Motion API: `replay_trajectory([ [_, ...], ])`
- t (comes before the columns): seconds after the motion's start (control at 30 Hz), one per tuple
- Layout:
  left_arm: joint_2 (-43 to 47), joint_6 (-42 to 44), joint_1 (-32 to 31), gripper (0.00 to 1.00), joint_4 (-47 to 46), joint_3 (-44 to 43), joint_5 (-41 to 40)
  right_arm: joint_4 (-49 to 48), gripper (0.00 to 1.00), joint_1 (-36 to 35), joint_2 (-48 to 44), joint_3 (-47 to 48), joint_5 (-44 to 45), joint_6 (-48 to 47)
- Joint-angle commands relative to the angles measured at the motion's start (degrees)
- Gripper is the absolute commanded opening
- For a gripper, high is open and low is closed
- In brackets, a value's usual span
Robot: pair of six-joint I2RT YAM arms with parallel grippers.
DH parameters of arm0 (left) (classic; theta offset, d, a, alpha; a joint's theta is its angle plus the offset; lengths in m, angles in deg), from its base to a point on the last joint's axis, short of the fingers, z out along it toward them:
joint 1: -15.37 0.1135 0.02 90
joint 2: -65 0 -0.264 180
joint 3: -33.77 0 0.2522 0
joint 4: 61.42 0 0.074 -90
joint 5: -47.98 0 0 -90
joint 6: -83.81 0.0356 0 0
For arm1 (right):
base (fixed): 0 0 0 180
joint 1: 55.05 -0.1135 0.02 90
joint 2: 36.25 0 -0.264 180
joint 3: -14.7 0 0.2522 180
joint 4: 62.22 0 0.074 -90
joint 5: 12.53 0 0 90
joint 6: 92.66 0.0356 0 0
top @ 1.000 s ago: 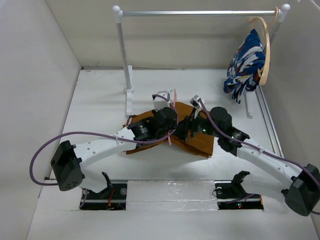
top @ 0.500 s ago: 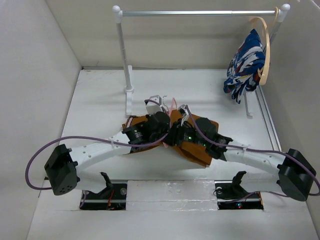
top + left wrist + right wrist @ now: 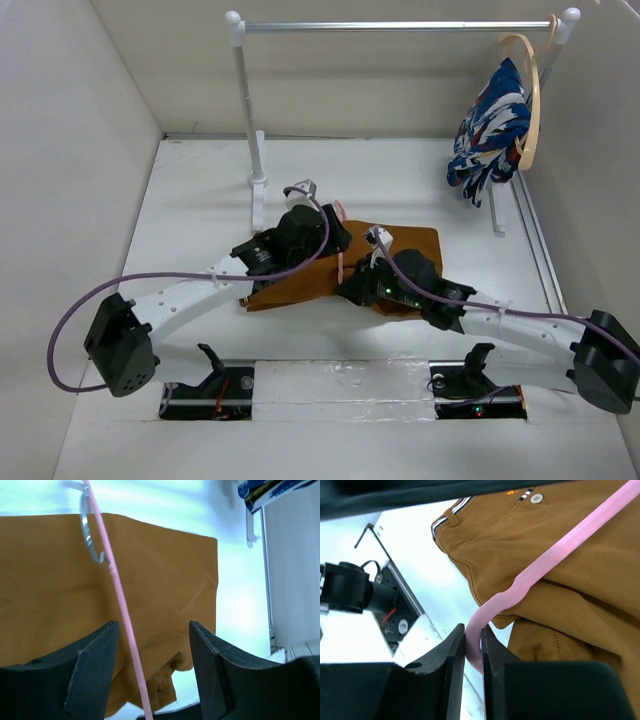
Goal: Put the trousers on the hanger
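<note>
Rust-brown trousers (image 3: 415, 243) under thin pink hanger (image 3: 555, 551)

Ends of the hanger (image 3: 122, 611) beyond the left wrist view's edges

Matt brown cloth trousers (image 3: 165, 595); smooth pink plastic hanger (image 3: 560, 550); glossy metal hook (image 3: 89, 535) ahead of the left gripper (image 3: 152, 626).

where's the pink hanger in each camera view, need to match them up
Top external: pink hanger, a thin line at centre between the two arms, lying across the trousers.
Left wrist: pink hanger, a diagonal bar from top left to bottom centre, between the open left gripper's fingers.
Right wrist: pink hanger, a diagonal bar from top right, pinched in the right gripper.
Shared landmark: the trousers beneath it.
</note>
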Motion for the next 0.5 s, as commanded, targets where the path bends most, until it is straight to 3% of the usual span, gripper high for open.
replay_trajectory([
  [0.0,-4.92,2.08,1.46,0.54,0.25,-5.10,5.41,-2.01,0.00,-0.56,-3.82,0.01,-0.24,-4.15],
  [0.07,-7.48,2.79,1.46,0.52,1.65,-8.34,7.09,-1.39,0.00,-0.56,-4.70,-0.34,-0.42,-5.29],
  [0.17,-11.62,3.76,1.46,0.40,4.64,-11.87,6.65,-0.43,0.00,-0.03,-6.28,-0.69,0.28,-6.00],
  [0.37,-16.54,4.64,1.46,0.31,7.28,-14.69,4.90,-0.43,0.00,1.54,-9.10,-2.72,0.28,-6.26],
  [0.47,-15.23,5.34,1.46,0.33,7.19,-13.73,2.08,0.80,0.00,2.16,-10.24,-3.07,0.72,-6.61],
])
